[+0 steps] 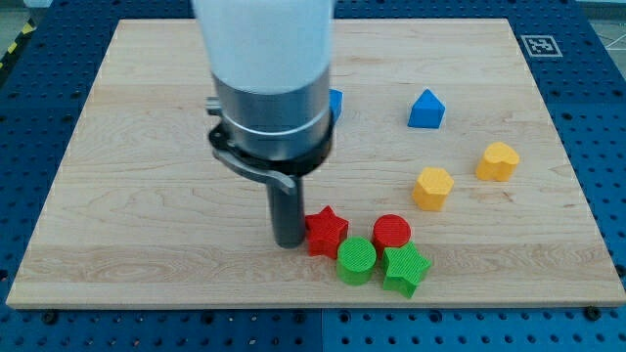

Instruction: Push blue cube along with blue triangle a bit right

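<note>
The blue cube [336, 102] is mostly hidden behind the arm's body; only its right edge shows near the board's upper middle. The blue triangle [425, 110] lies to its right, apart from it. My tip [289, 242] rests on the board well below the blue cube, just left of the red star [326, 231] and touching or almost touching it. The tip is far from both blue blocks.
A red cylinder [392, 231], a green cylinder [357, 260] and a green star [406, 269] cluster with the red star at the lower middle. A yellow hexagon [432, 188] and a yellow heart [498, 161] lie at the right. The wooden board [137, 196] sits on a blue pegboard.
</note>
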